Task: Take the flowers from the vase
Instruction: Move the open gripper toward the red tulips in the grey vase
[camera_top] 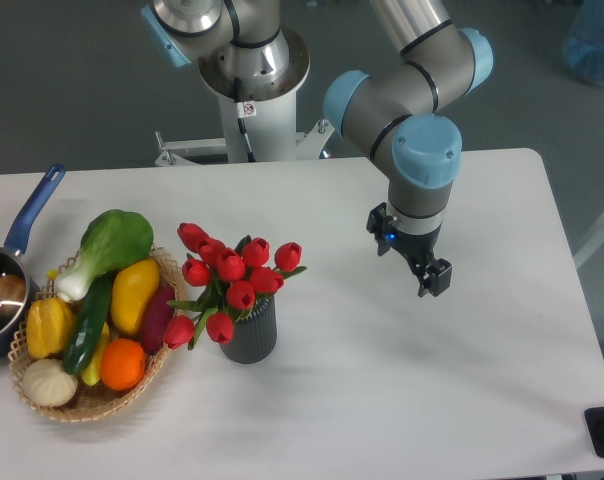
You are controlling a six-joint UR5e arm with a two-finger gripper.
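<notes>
The flowers (227, 275), a bunch of red tulip buds with green leaves, stand in the vase (250, 335), a short dark grey ribbed cylinder left of the table's middle. My gripper (429, 280) hangs above the table well to the right of the vase, apart from the flowers. It holds nothing. Its dark fingers (437, 277) point down and toward the camera, spread apart, so the gap between them shows.
A woven wicker basket (92, 400) with colourful fruit and vegetables sits a short way left of the vase. A blue-handled pot (12, 270) sits at the left table edge. The white table (402, 400) ends near the right of the view. The robot's base (252, 90) stands behind.
</notes>
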